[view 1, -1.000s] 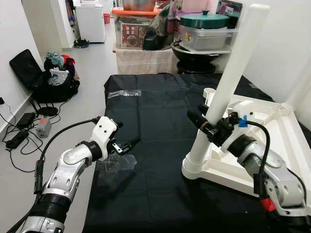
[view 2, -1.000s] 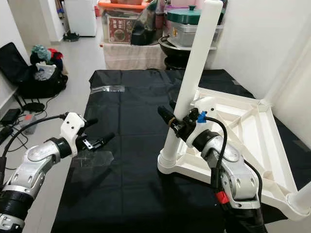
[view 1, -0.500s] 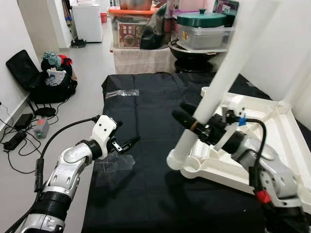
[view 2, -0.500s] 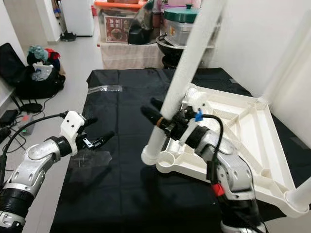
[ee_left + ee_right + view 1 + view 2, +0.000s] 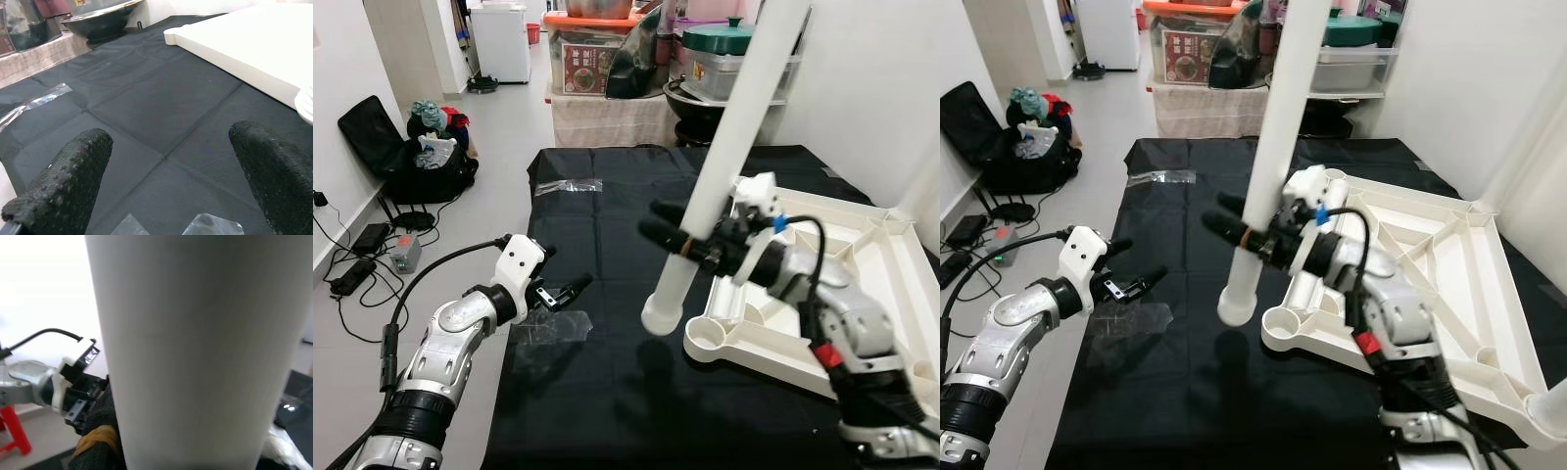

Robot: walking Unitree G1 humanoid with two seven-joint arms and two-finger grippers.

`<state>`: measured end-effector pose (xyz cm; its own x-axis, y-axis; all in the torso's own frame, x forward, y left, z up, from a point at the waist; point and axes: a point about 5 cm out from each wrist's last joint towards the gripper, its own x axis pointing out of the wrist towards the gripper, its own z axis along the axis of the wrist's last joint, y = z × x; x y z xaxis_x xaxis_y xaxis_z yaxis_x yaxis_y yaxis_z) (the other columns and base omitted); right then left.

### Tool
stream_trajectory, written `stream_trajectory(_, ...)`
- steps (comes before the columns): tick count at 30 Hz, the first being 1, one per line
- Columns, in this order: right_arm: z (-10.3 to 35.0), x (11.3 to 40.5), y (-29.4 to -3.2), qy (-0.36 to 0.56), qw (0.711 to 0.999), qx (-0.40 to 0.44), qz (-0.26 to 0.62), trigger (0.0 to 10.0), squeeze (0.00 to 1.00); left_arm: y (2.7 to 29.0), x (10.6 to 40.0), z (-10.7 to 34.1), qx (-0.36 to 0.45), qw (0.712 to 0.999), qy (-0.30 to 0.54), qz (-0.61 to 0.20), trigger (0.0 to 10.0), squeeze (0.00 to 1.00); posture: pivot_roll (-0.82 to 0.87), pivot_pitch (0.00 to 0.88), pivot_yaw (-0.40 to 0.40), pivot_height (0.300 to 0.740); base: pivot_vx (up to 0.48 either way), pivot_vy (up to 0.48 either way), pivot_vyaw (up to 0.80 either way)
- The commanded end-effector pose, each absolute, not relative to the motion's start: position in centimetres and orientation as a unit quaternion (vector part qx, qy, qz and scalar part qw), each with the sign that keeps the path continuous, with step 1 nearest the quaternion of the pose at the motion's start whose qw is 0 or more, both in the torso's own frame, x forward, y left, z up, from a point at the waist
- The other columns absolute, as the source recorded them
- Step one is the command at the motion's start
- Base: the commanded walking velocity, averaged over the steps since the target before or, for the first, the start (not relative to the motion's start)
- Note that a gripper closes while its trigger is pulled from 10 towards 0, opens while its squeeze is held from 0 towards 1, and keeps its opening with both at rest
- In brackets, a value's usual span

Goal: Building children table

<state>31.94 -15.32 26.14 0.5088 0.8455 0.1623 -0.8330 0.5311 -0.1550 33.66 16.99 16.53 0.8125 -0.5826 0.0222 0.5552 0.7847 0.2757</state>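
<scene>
The right gripper (image 5: 690,245) is clamped around a long white table leg (image 5: 724,157), its black fingers (image 5: 658,235) closing on the lower part of the tube. The leg runs up and out of the top of both eye views, leaning slightly. Its open lower end hangs in the air below the gripper, clear of the black cloth (image 5: 607,225) and just to the robot's left of the nearest corner socket (image 5: 708,335) of the upturned white tabletop (image 5: 862,264). That tabletop lies ribbed side up, beyond and to the right of the gripper, with the empty round socket at the corner closest to the leg's foot.

The step in hand looks like seating this leg into that corner socket: the leg is lifted and held, not yet engaged. The next move calls for bringing the leg's foot a little to the right until it sits over the socket, standing the tube upright, then pressing it down, or turning it if the fit is threaded; the pictures are too coarse to show which.

Further out, the left gripper (image 5: 563,291) hovers low over the cloth with its fingers (image 5: 63,181) spread apart and holding nothing, well apart from the leg. A clear plastic wrapper (image 5: 548,328) lies just beneath it. It could steady the tabletop while the leg is pressed home.
</scene>
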Motion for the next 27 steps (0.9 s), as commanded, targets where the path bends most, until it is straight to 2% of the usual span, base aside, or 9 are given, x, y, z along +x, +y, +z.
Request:
stream_trajectory(1, 27.1, 32.2, -16.9, -0.122, 0.877, -0.055, 0.462, 0.0, 0.00, 17.0, 33.5, 16.4, 0.131, 0.943, -0.053, -0.301, 10.0, 0.00, 0.07, 0.000, -0.062, 0.740, 0.000, 0.000, 0.00)
stream_trajectory(7, 27.4, 32.2, -19.1, -0.114, 0.888, -0.088, 0.438, 0.0, 0.00, 16.8, 33.7, 16.4, 0.128, 0.943, -0.052, -0.302, 10.0, 0.00, 0.05, 0.000, -0.054, 0.740, 0.000, 0.000, 0.00)
stream_trajectory(20, 24.1, 31.4, -17.2, -0.081, 0.875, -0.064, 0.473, 0.0, 0.00, 17.1, 33.7, 16.6, 0.131, 0.944, -0.053, -0.299, 10.0, 0.00, 0.07, 0.000, -0.055, 0.740, 0.000, 0.000, 0.00)
stream_trajectory(27, 23.6, 31.2, -17.5, -0.072, 0.878, -0.069, 0.468, 0.0, 0.00, 17.3, 33.7, 16.6, 0.132, 0.944, -0.052, -0.298, 10.0, 0.00, 0.07, 0.000, -0.052, 0.740, 0.000, 0.000, 0.00)
